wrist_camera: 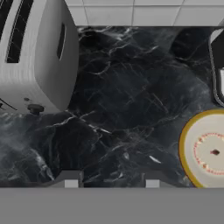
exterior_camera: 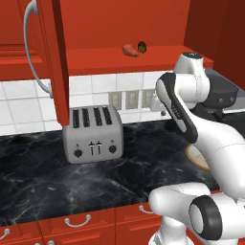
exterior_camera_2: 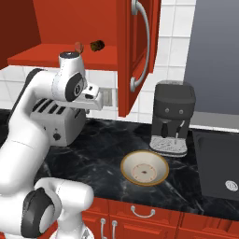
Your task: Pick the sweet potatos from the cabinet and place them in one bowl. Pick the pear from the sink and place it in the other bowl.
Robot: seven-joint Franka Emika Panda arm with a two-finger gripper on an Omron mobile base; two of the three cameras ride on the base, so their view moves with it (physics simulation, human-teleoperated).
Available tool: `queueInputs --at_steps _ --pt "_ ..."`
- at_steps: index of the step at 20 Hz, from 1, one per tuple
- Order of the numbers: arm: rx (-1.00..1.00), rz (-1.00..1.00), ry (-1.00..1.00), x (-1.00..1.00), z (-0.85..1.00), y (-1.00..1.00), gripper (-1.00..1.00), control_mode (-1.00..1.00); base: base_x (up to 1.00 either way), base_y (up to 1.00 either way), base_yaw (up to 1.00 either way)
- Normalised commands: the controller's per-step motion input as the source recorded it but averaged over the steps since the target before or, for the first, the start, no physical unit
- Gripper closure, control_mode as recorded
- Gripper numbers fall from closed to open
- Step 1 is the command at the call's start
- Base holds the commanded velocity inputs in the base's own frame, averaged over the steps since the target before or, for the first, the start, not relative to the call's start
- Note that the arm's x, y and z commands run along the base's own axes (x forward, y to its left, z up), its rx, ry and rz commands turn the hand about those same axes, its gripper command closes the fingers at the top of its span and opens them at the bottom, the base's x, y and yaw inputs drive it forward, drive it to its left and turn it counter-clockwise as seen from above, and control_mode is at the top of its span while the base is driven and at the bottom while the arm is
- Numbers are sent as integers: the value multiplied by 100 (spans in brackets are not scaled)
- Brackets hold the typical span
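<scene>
step: fetch 2 sweet potatos (exterior_camera: 134, 49) from cabinet (exterior_camera: 52, 57) | claw (wrist_camera: 109, 181) open, empty, over worktop (wrist_camera: 127, 96) | next: raise to shelf

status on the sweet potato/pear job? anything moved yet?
Done: cabinet door open. In hand: nothing; the gripper hangs open over bare counter. Left: both sweet potatoes sit on the cabinet shelf, the bowl is empty, and the pear is not yet fetched.
</scene>
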Motion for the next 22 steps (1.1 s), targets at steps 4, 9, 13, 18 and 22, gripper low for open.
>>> queueInputs --at_steps 4,9,13,18,22 --pt "0 0 -11 -12 9 7 -100 -100 0 0 0" --pt "0 0 -19 -32 27 5 -100 -100 0 0 0" --pt "0 0 -16 -39 38 11 -100 -100 0 0 0" --pt "0 0 -18 -31 42 12 -100 -100 0 0 0" --pt "0 -2 -31 -10 45 12 -100 -100 0 0 0"
